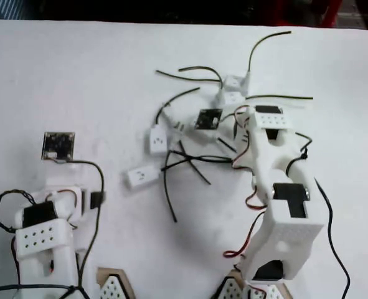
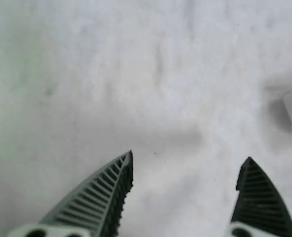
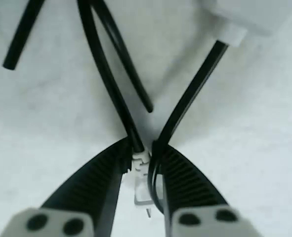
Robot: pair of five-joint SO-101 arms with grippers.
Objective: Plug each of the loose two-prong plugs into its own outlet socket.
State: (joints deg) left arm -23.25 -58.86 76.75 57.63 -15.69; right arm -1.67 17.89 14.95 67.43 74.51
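Right arm (image 1: 282, 205) is stretched out over the cable tangle in the middle of the worktop (image 1: 78, 75), and its jaws are pressed together on a little white two-prong plug (image 3: 142, 181). The plug sits right between the tips, prong end pointing back toward the wrist, and its black cable (image 3: 111, 84) runs out past the tips. A second black cable (image 3: 190, 98) is pinched in there too, right beside the plug, and runs off to a white socket block (image 3: 249, 17). Left arm (image 1: 40, 240) is at the near left, jaws spread wide over bare worktop. Seen from above, a far socket (image 1: 157, 138) and a near socket (image 1: 141, 176) lie just left of the tangle.
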